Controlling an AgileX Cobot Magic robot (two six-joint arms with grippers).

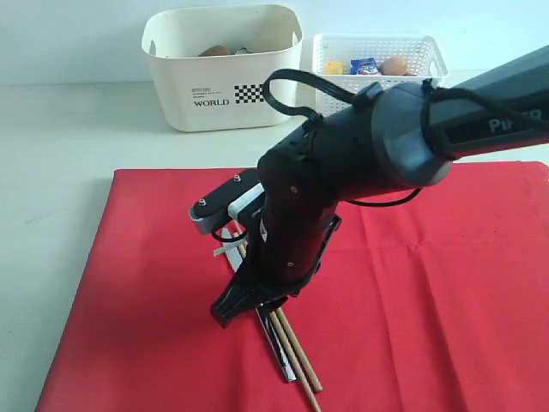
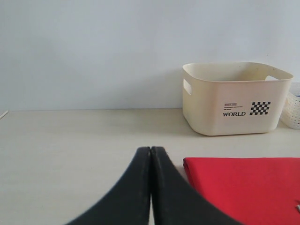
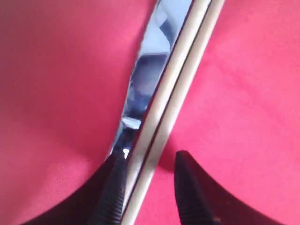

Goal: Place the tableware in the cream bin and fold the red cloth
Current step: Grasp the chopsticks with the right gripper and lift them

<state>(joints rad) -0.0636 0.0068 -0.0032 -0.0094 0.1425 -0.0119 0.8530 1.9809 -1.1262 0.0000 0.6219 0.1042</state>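
The red cloth (image 1: 154, 283) (image 2: 243, 183) (image 3: 56, 70) lies spread flat on the table. On it, near the front edge, two wooden chopsticks (image 1: 300, 356) (image 3: 173, 89) lie side by side against a silver table knife (image 1: 279, 348) (image 3: 150, 70). My right gripper (image 1: 249, 307) (image 3: 150, 161) is down on the cloth and open. The chopsticks run between its fingers: one finger touches the knife side, and the other stands apart from the sticks. The cream bin (image 1: 223, 77) (image 2: 234, 101) stands at the back, with brown and steel items showing above its rim. My left gripper (image 2: 151, 151) is shut and empty above bare table, left of the cloth.
A white lattice basket (image 1: 377, 64) (image 2: 293, 110) with toy foods stands right of the cream bin. The right arm (image 1: 412, 129) reaches in from the right, over the cloth. Pale table surrounds the cloth at the back and left.
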